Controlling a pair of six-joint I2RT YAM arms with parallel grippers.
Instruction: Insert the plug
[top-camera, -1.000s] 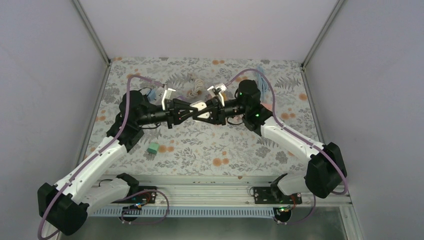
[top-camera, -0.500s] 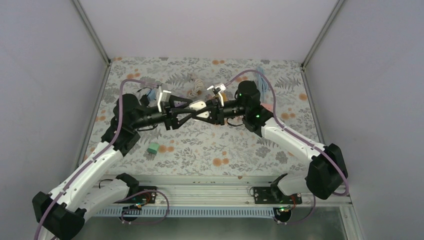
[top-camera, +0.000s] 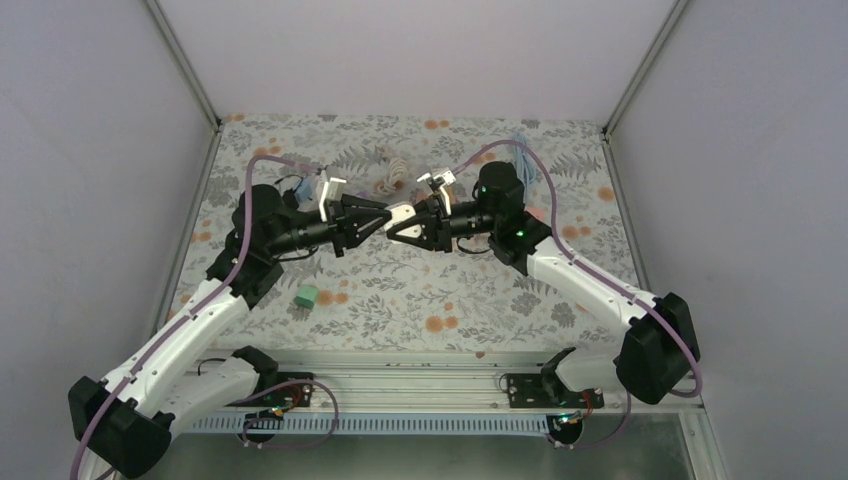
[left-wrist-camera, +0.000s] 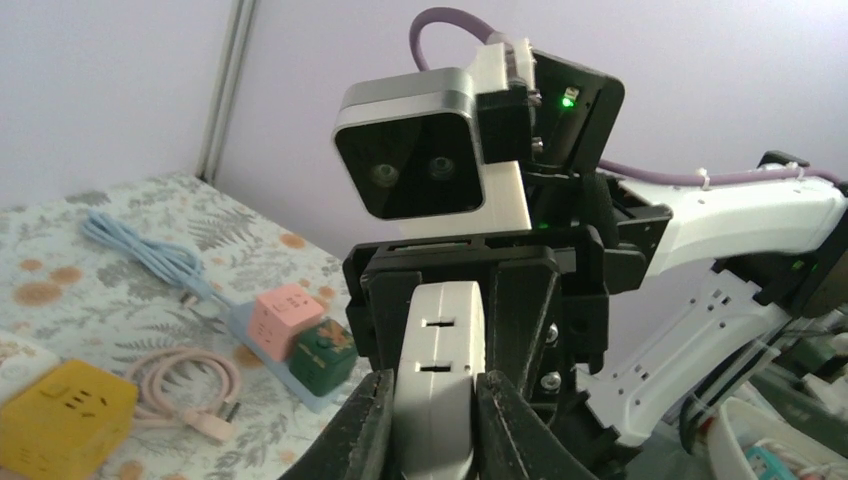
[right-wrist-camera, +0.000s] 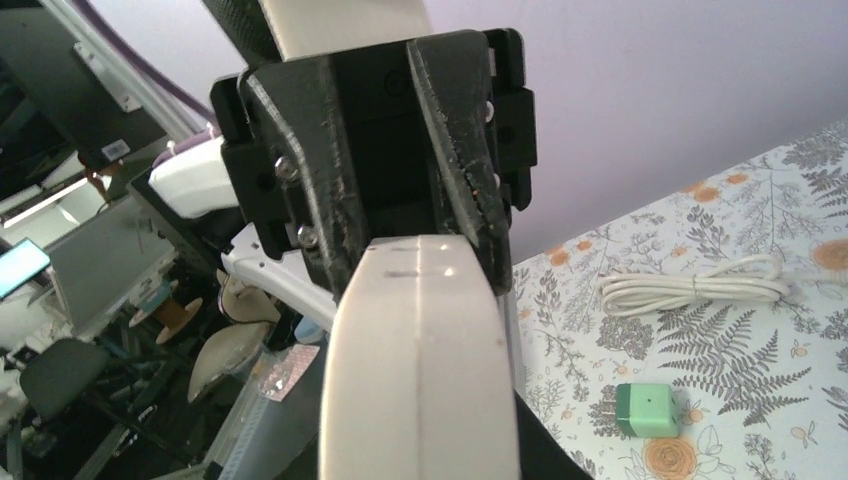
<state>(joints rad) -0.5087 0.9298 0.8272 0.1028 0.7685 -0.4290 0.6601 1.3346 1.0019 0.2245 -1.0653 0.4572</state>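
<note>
Centre of the top view: left gripper (top-camera: 375, 218) and right gripper (top-camera: 415, 224) meet tip to tip. Both are clamped narrow on 1 white socket block (top-camera: 400, 211), held above the surface (top-camera: 450, 290). The green plug (top-camera: 307, 296) lies on the surface at lower left, well apart from both grippers.

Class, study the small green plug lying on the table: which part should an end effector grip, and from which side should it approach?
Grip the green plug across its boxy body's two flat side faces, coming down from above. It lies flat on the table, and its prongs stick out sideways, so stay off that end.
</note>
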